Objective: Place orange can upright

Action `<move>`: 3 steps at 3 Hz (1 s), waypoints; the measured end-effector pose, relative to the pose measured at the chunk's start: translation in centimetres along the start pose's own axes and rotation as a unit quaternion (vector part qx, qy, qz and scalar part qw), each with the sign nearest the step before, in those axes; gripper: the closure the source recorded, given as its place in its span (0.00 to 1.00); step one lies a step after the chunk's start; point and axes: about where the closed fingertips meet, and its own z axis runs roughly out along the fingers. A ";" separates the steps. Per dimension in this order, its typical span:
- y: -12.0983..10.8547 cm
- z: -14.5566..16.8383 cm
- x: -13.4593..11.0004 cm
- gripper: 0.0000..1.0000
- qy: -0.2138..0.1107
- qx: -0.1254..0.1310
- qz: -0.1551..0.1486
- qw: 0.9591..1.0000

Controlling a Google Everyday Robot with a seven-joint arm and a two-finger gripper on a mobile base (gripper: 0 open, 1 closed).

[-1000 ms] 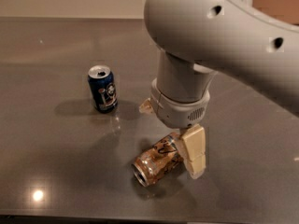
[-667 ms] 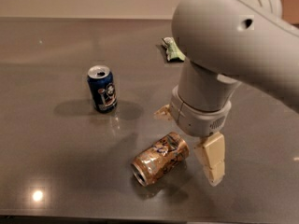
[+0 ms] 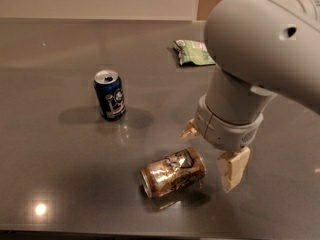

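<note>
The orange can point(image 3: 172, 172) lies on its side on the grey table point(image 3: 60, 149), silver top facing front left. My gripper point(image 3: 211, 150) hangs just to the right of the can, slightly above the table. It is open: one cream finger point(image 3: 233, 169) is beside the can's right end, the other finger point(image 3: 190, 129) is behind the can. Neither finger holds the can. My large grey arm point(image 3: 260, 49) fills the upper right.
A dark blue can point(image 3: 110, 95) with a white label stands upright at the left middle. A crumpled green bag point(image 3: 194, 52) lies at the back, partly behind my arm. The table's front edge point(image 3: 100, 232) runs just below the orange can.
My arm and gripper have moved to the right, off the orange can. The can stays lying on its side. The green bag has come into view behind the arm.
</note>
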 end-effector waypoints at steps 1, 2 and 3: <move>-0.1 -0.1 -0.1 0.00 0.001 0.003 0.000 1.000; -0.4 0.0 -0.3 0.00 0.007 -0.005 0.000 1.000; -1.1 0.9 -1.1 0.00 0.015 -0.020 0.009 1.000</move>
